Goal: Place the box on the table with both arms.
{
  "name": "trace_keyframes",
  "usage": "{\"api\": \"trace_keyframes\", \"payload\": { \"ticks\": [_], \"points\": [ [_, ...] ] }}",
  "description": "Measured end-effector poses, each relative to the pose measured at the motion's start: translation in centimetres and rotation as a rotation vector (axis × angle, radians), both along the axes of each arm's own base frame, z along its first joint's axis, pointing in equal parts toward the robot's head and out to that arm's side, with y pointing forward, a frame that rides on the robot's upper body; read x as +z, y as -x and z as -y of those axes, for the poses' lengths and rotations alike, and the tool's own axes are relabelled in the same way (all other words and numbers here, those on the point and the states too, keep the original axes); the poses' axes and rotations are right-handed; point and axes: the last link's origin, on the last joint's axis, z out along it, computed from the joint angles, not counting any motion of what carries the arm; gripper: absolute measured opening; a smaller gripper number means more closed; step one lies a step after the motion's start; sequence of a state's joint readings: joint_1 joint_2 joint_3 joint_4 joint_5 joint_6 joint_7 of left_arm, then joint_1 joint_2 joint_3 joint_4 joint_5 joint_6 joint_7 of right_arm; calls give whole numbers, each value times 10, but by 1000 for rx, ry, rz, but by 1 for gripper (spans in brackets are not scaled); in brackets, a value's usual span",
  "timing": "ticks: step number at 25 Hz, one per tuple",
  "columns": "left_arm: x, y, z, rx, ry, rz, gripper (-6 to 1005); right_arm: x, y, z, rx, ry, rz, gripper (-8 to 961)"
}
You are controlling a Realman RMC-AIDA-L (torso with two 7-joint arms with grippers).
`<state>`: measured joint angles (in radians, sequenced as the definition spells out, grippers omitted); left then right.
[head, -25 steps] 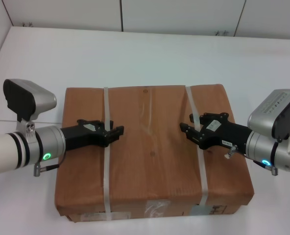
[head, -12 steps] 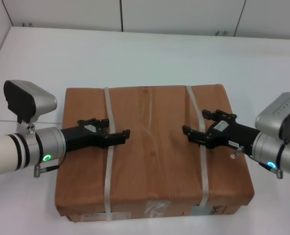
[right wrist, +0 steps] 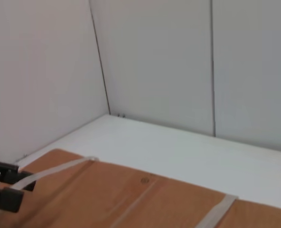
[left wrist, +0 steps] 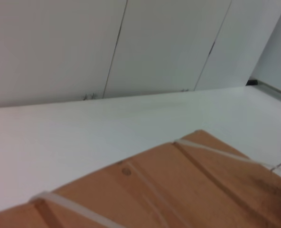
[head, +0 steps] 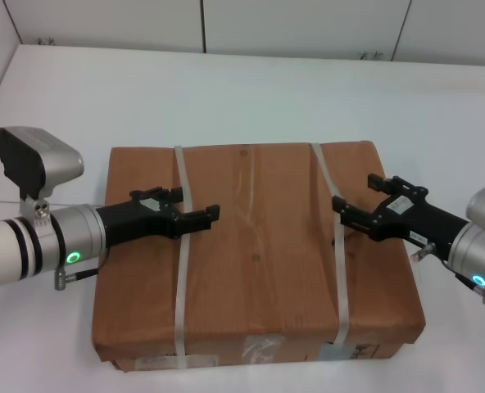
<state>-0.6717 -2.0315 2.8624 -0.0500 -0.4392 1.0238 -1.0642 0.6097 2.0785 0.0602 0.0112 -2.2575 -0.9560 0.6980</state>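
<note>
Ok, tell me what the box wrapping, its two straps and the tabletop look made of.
The box seems wrapped in matte brown kraft paper: it creases and wrinkles, with a glossy clear tape seam down the middle. The straps look like whitish plastic banding, thin, flat and slightly translucent. The table is smooth white, probably laminate; the exact material is unclear.

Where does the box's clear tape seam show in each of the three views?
Head view: tape seam down the middle of the box, between both straps.
Left wrist view: faint, lower centre.
Right wrist view: lower centre.
Shared landmark: the small round mark beside it.
</note>
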Motion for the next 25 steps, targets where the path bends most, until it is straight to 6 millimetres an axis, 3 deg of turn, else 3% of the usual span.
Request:
{"api": "trace_keyframes", "payload": {
  "ticks": [17, 21, 25],
  "points": [
    [20, 17, -8, 12, -65, -70, 822, 9, -1, 3, 25, -29, -38, 831],
    [32, -8, 7, -188, -57, 83, 822, 11, 2, 6, 75, -11, -42, 831],
    [52, -24, 27, -373, -50, 211, 822, 23, 22, 15, 266, 70, -104, 831]
  ]
}}
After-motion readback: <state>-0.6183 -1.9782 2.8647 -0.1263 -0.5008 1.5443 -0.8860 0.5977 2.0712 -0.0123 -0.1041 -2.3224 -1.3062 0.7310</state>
